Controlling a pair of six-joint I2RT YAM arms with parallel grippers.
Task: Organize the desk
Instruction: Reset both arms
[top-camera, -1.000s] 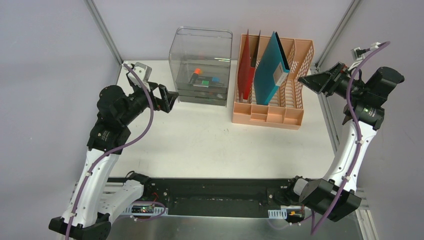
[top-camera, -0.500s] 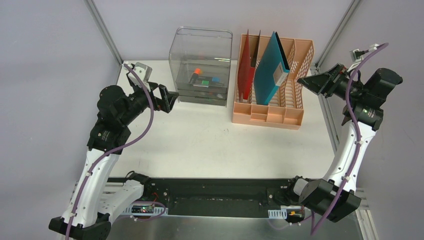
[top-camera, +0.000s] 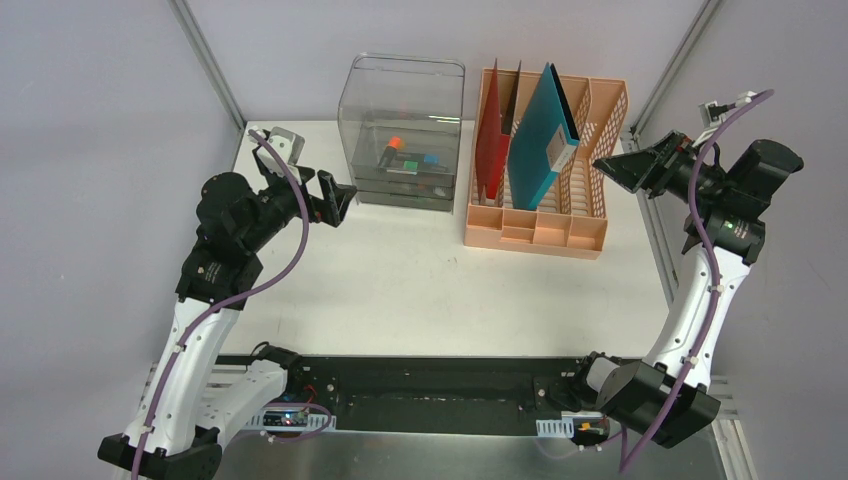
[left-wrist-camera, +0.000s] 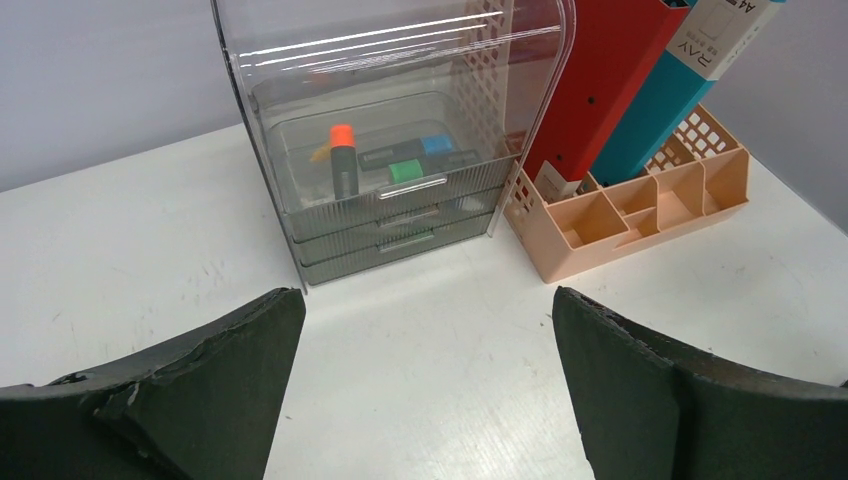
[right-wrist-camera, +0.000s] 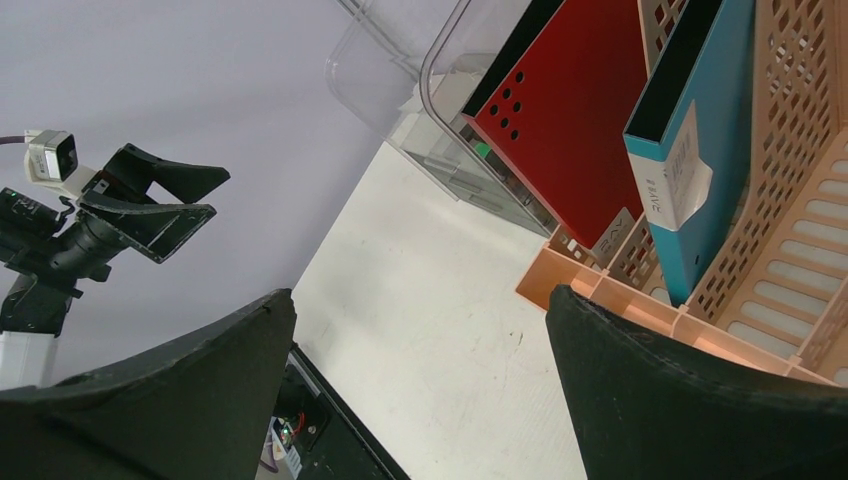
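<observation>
Under both arms, flat white rectangular worktop (top-camera: 420, 280) is spanning the cell between grey walls (top-camera: 90, 150). At its far edge, clear plastic drawer box (top-camera: 402, 100) is standing just beside peach plastic file rack (top-camera: 585, 215), box on the left. Red folder (top-camera: 489, 150) and teal folder (top-camera: 535, 140) are standing in the rack. Orange-capped marker (left-wrist-camera: 343, 165) is lying in the box's top drawer. Left tool (top-camera: 338, 203) is hovering near the box's left side, fingers spread apart, gripping nothing. Right tool (top-camera: 620, 172) is hanging off the rack's right side, fingers apart too, empty.
</observation>
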